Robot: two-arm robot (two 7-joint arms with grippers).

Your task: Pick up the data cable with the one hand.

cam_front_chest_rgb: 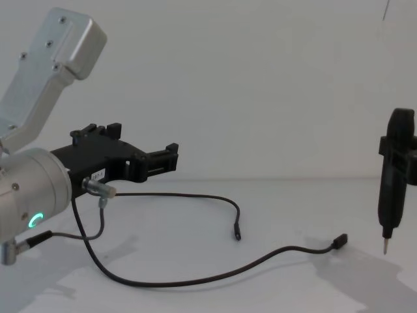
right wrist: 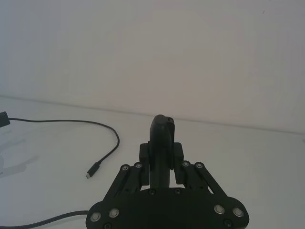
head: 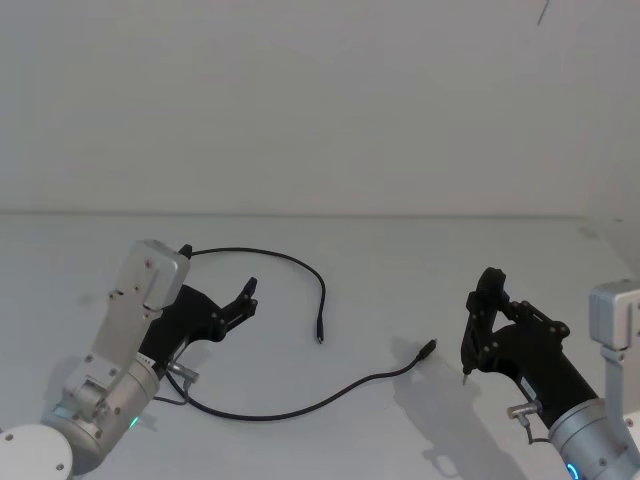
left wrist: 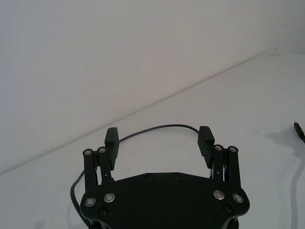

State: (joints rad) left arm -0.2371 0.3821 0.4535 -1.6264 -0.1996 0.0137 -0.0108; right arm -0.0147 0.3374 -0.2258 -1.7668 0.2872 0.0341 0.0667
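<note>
My left gripper (head: pixel 218 272) hangs above the white table (head: pixel 420 260), jaws spread wide, nothing between them. I've got hold of nothing with that gripper. The data cable (head: pixel 322 310) lies flat on the table below me. From the wrist view, one stretch of it curves across just past my fingertips (left wrist: pixel 206 135), from one finger over to the other. That stretch ends in a small plug out ahead of me. The rest passes under my wrist, swings out in a long bow away from me, and its other plug lies near my right gripper (right wrist: pixel 162 155). That one is clamped on a slim black tool (cam_front_chest_rgb: pixel 394 176), held upright with its metal tip down, well apart from me.
</note>
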